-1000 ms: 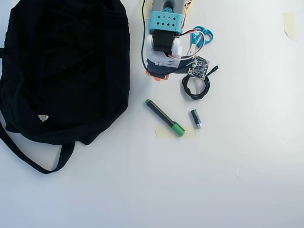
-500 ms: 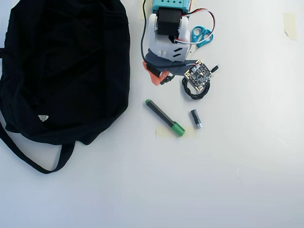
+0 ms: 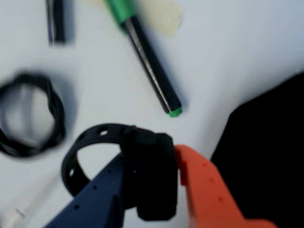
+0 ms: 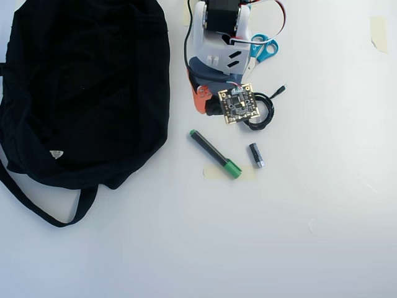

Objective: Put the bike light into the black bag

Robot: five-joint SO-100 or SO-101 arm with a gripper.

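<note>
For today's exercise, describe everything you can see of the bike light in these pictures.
In the wrist view the bike light is a small matte black, rubbery-looking block with a perforated loop strap curving out to its left. It sits clamped between the gripper's dark blue and orange jaws. Its lens is not visible, and whether it still touches the white table cannot be told. In the overhead view the arm partly hides it.

In the overhead view the bike light is partly hidden beneath the camera board (image 4: 235, 105); the black bag (image 4: 80, 87) is cropped, perhaps slightly.
</note>
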